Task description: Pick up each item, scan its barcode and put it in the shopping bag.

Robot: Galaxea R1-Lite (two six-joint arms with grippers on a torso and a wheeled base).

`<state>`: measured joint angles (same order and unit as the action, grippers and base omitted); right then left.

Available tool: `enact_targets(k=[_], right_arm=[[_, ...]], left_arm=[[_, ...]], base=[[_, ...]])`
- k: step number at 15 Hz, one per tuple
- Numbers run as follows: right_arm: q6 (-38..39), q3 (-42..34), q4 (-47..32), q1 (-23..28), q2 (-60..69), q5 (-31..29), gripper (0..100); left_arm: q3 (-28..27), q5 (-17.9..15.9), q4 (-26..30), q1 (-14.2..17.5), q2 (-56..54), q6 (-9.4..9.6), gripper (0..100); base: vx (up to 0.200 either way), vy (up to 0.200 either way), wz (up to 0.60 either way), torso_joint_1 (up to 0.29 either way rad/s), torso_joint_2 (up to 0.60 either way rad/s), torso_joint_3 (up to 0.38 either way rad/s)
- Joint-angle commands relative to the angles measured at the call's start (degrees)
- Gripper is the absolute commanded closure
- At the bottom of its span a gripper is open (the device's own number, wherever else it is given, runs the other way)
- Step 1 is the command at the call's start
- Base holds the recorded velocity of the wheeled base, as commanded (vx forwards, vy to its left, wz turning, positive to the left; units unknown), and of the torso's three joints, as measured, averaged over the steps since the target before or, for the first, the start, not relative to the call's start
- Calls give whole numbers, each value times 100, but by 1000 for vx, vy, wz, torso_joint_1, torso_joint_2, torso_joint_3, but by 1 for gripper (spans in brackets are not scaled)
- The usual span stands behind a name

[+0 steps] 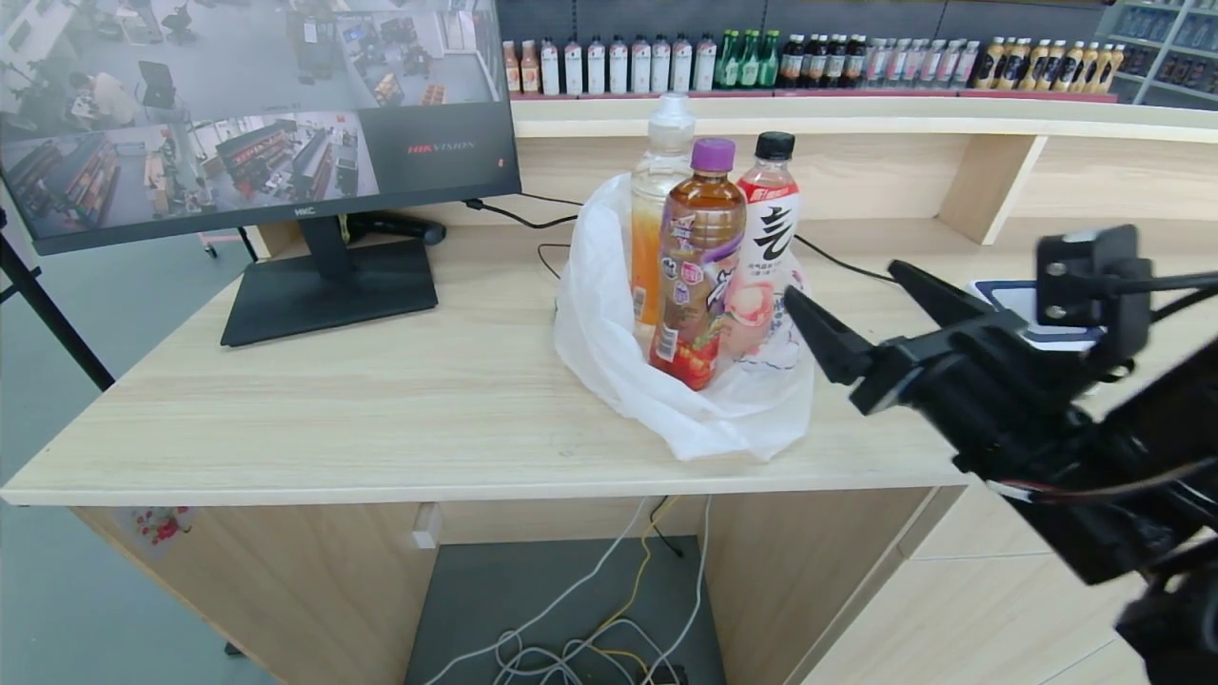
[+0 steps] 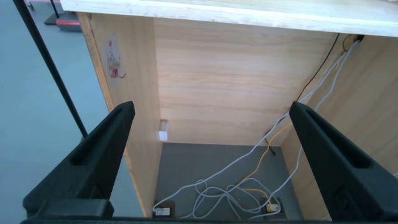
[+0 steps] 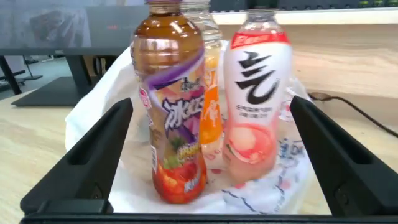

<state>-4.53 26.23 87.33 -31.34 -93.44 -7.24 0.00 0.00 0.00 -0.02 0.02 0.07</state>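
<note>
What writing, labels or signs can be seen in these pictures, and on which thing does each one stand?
Monitor: red logo on the screen, small white mark on the lower bezel.
Black-capped bottle: one large black brush character on a white label.
Purple-capped bottle: pale characters on a purple band.
Shelf bottles: labels too small to read.

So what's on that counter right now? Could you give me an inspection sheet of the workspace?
Surface: light wooden counter.
Job's things: white plastic shopping bag holding three upright bottles: purple-capped brown tea bottle, black-capped pink-labelled bottle, white-capped clear bottle.
Clutter: black monitor; dark handheld device behind its stand.
Grippers: right gripper open, empty, beside the bag; left gripper open, empty, below counter height.
Cables: black cable across the counter; white and yellow cables under it.
Surroundings: shelf of drink bottles behind.
</note>
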Motion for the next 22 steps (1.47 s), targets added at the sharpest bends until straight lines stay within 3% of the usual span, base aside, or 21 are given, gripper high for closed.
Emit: enact_targets(k=[1,2,5,6,7,10,12,15,16,18,20,22], right_arm=[[-47,-2061,-76,682,2058,47,0],[-144,-2623,-296,691,2726,3,0],[-153,-2623,-1060,726,3587,-304,0],[-223,-2623,-1676,717,3948,-295,0],[-355,-2623,-2484,708,4396,-287,0],[-874,-2606,-6791,568,7226,-190,0],[-1331,-2325,-8935,506,8773,126,0],[-1032,-2184,-9199,541,8667,126,0],[-751,-2184,-9226,867,8650,-120,0],[-522,-2193,-9226,2159,8562,-251,0],[-461,-2219,-9199,2387,8650,197,0],[-346,-2307,-9050,2413,8799,91,0]], left_arm=[[0,0,0,2,-2,1,0],[0,0,0,-6,-2,19,0],[0,0,0,-6,-2,10,0],[0,0,0,-6,-2,10,0],[0,0,0,-6,-2,10,0],[0,0,0,-6,-2,10,0],[0,0,0,-6,-2,10,0],[0,9,0,-6,-2,1,0],[0,0,0,2,-2,-7,0],[0,0,0,2,-2,1,0],[0,0,0,2,-2,1,0],[0,0,0,-6,-2,-7,0]], base=[[0,0,0,0,0,0],[0,0,0,0,0,0],[0,0,0,0,0,0],[0,0,0,0,0,0],[0,0,0,0,0,0],[0,0,0,0,0,0],[0,0,0,0,0,0],[0,0,0,0,0,0],[0,0,0,0,0,0],[0,0,0,0,0,0],[0,0,0,0,0,0],[0,0,0,0,0,0]])
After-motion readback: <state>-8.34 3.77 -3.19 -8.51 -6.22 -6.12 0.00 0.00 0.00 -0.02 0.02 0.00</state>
